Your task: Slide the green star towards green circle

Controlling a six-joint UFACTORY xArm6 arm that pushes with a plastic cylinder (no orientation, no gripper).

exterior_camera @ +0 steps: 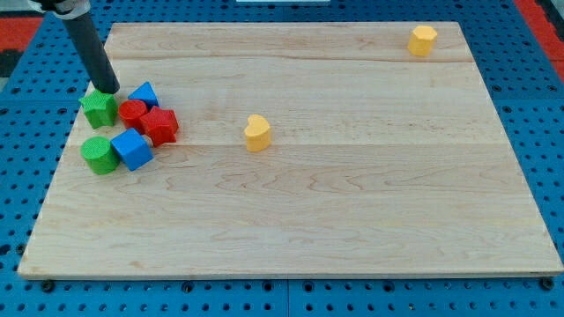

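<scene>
Single view, looking down at an angle from above the near edge of a wooden board (352,220), facing its far edge at the view's top. Close enough for the board to nearly fill the frame, blue pegboard (546,132) showing around it.

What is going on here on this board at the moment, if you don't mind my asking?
My tip sits at the upper edge of the green star block, on the wooden board, ready to push it down the view towards the green circle block just below. Red and blue blocks crowd their right side. The star and circle are still apart.
</scene>
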